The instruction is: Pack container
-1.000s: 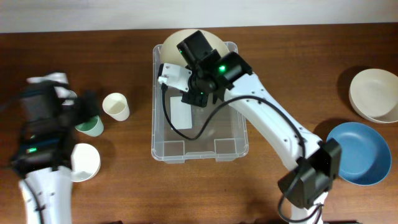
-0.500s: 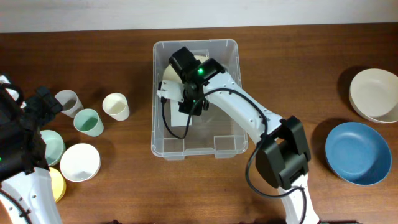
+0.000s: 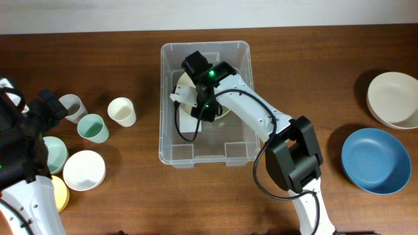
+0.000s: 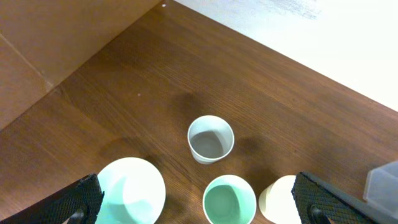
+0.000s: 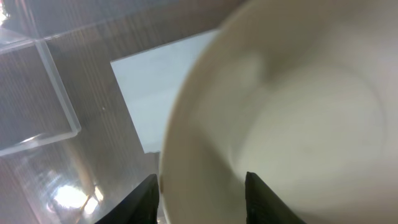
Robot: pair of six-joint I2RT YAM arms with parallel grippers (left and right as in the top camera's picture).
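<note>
The clear container [image 3: 206, 44] stands at the table's middle, its white label [image 5: 155, 87] showing through the base. A cream bowl [image 3: 185, 87] lies inside it toward the far end, filling most of the right wrist view [image 5: 292, 112]. My right gripper [image 3: 196, 99] reaches down into the container, open, its jaws parted on either side of the bowl's rim [image 5: 202, 199]. My left gripper [image 4: 202, 205] hangs wide open above the cups at the left, holding nothing.
Left of the container stand a grey cup [image 3: 70, 106], a mint cup [image 3: 93, 128] and a cream cup [image 3: 122, 111], with mint [image 3: 53, 151], white [image 3: 83, 170] and yellow [image 3: 59, 192] bowls nearer me. A cream bowl [image 3: 393, 99] and a blue bowl [image 3: 373, 160] sit far right.
The right arm lowered the cream bowl from the container's far rim down inside, then its jaws parted off the rim. The left arm drew back to the left edge.
</note>
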